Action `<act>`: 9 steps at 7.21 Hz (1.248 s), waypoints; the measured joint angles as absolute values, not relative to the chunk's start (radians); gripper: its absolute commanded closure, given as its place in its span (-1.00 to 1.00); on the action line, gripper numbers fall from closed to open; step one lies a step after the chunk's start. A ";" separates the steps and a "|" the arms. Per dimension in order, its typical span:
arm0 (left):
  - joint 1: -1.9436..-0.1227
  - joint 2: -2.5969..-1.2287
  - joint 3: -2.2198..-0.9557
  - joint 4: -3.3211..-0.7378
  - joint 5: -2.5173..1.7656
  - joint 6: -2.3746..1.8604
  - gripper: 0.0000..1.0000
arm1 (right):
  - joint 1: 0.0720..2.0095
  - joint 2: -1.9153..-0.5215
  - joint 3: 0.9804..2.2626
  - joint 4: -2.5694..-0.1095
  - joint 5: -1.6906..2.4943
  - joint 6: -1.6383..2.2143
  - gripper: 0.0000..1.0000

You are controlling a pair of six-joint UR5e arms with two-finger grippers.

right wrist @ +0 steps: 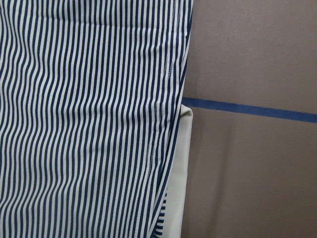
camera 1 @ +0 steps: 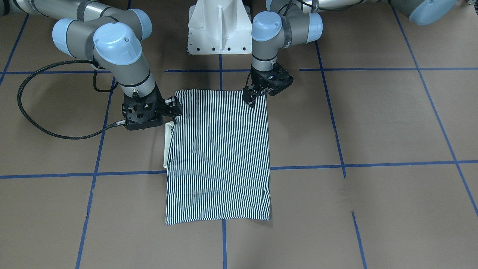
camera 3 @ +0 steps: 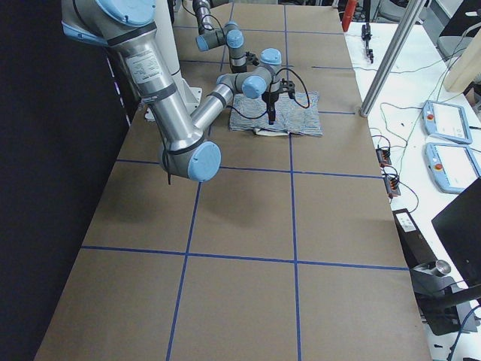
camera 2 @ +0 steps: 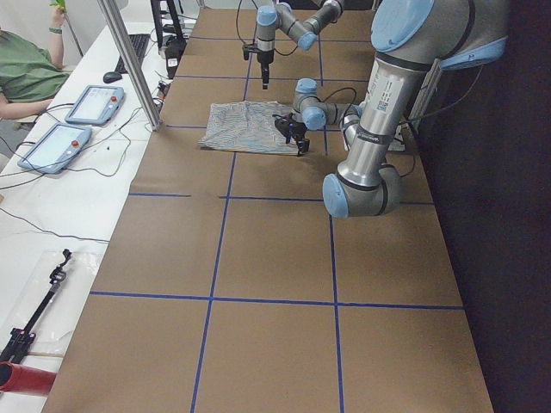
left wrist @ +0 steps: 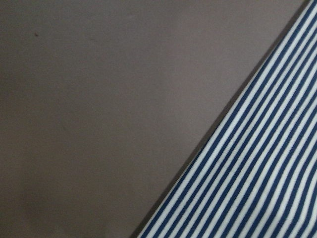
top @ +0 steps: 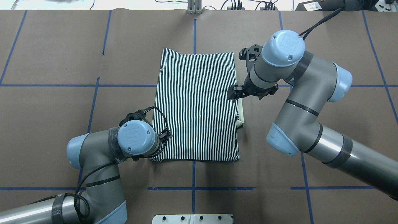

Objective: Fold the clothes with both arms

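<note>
- The thin-striped navy-and-white polo shirt (top: 196, 105) lies folded into a flat rectangle in the middle of the brown paper-covered table (top: 56, 56). Its cream collar (top: 240, 121) pokes out under the right edge.
- The black two-finger left gripper (camera 1: 251, 100) is at the shirt's near left corner. The right gripper (top: 233, 92) is over the right edge, just beyond the collar. Both grippers' jaws are parted, and neither is pinching cloth.
- Risk: catching only the top layer would likely peel the fold open, and uneven lifts would skew the stack.
</note>
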State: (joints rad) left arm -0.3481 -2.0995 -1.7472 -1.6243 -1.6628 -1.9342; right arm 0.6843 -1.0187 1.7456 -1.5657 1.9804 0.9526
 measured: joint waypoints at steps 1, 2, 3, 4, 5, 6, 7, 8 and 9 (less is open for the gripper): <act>-0.347 -2.098 -1.751 -1.624 -1.663 -1.935 -0.93 | 0.684 -1.018 1.746 -1.566 1.980 0.953 -1.00; -0.346 -2.097 -1.754 -1.623 -1.663 -1.935 -0.93 | 0.684 -1.018 1.746 -1.566 1.980 0.953 -1.00; -0.346 -2.096 -1.756 -1.623 -1.663 -1.936 -0.93 | 0.684 -1.017 1.747 -1.567 1.980 0.953 -1.00; -0.345 -2.095 -1.757 -1.623 -1.663 -1.936 -0.89 | 0.683 -1.017 1.747 -1.567 1.980 0.953 -1.00; -0.344 -2.094 -1.761 -1.622 -1.663 -1.936 -0.89 | 0.683 -1.017 1.747 -1.568 1.980 0.953 -1.00; -0.339 -2.090 -1.768 -1.621 -1.663 -1.936 -0.89 | 0.683 -1.017 1.748 -1.568 1.980 0.953 -1.00; -0.331 -2.083 -1.774 -1.620 -1.663 -1.937 -0.85 | 0.683 -1.017 1.748 -1.569 1.980 0.953 -1.00; -0.324 -2.079 -1.777 -1.620 -1.663 -1.937 -0.66 | 0.683 -1.018 1.748 -1.569 1.980 0.952 -1.00; -0.321 -2.078 -1.777 -1.620 -1.664 -1.938 -0.10 | 0.683 -1.018 1.747 -1.570 1.980 0.952 -1.00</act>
